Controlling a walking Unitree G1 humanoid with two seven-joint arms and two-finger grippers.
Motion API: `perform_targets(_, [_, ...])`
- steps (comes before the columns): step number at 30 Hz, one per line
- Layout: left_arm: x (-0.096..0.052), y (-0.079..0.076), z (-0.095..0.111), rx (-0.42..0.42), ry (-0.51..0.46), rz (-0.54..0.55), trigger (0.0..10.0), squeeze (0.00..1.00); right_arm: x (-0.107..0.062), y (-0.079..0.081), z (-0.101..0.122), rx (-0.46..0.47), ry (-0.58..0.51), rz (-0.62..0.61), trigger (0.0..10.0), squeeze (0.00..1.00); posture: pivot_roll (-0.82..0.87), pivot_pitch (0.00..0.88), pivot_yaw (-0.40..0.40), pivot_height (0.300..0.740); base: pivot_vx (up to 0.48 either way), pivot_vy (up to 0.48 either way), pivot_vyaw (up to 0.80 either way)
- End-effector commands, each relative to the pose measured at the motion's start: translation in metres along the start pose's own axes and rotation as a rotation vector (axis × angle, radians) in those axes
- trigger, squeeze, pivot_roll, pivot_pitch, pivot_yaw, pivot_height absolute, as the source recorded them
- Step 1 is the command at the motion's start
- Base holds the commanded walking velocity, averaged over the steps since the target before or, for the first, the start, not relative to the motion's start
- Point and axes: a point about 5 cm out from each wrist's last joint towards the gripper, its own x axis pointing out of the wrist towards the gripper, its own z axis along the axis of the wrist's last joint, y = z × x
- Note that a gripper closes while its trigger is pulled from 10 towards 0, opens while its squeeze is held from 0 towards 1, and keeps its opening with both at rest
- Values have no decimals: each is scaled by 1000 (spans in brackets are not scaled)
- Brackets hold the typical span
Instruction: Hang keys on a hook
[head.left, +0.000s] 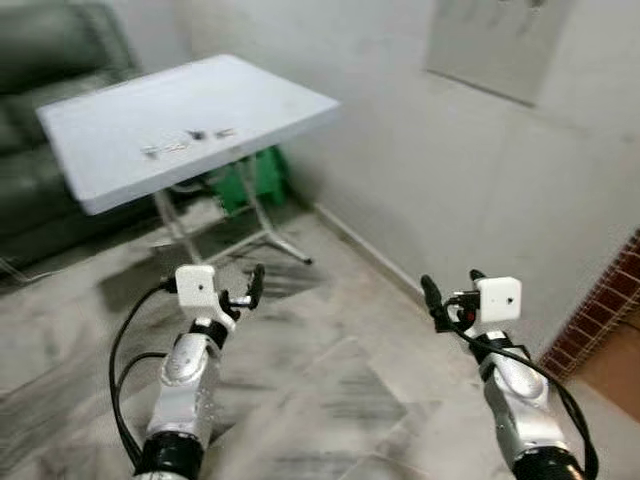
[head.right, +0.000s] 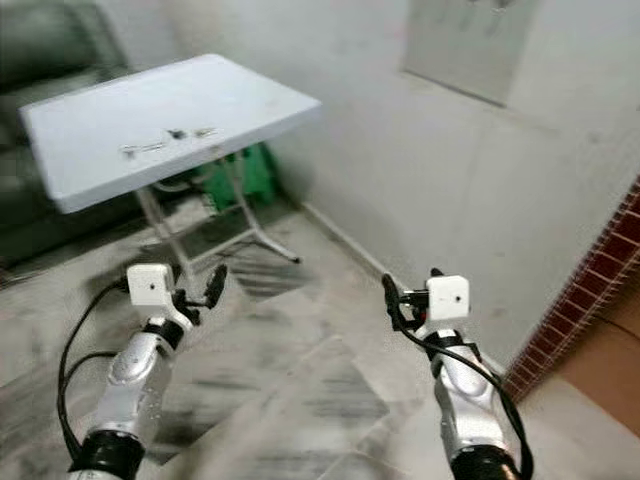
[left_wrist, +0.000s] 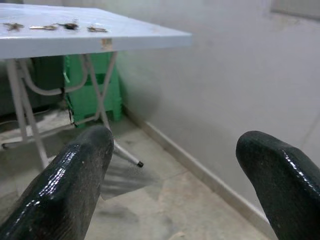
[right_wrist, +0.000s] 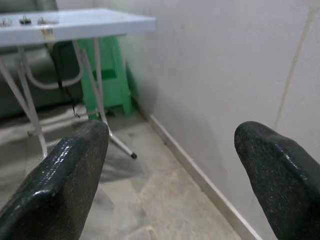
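Several small keys lie spread out on a white folding table at the far left, also seen as keys in the left wrist view. A grey board is fixed high on the wall at the upper right; what may be hooks along its top edge are too blurred to tell. My left gripper and right gripper are both raised over the floor, well short of the table. Each is open with nothing between its fingers, as the wide gaps in both wrist views show.
A green plastic stool stands under the table beside its white metal legs. A dark sofa is behind the table on the left. The plain wall runs along the right, with red brickwork at the lower right. Tiled floor lies ahead.
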Motion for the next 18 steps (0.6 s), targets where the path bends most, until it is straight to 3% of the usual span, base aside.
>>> perform_targets(1, [-1,10,6,27,-15,16,10000,0,6,7,6,15,-26,15,10000,0,-53,0,15,740,0,0,800])
perform_targets(6, [0,7,9,28,-28,4,10000,0,8,8,11,17,-45,29,10000,0,-53,0,14,740,0,0,800])
perform_targets(18, [5,9,45,3,-133,-7,10000,0,13,2,43,41,-150,52,10000,0,-53,0,11,740,0,0,800])
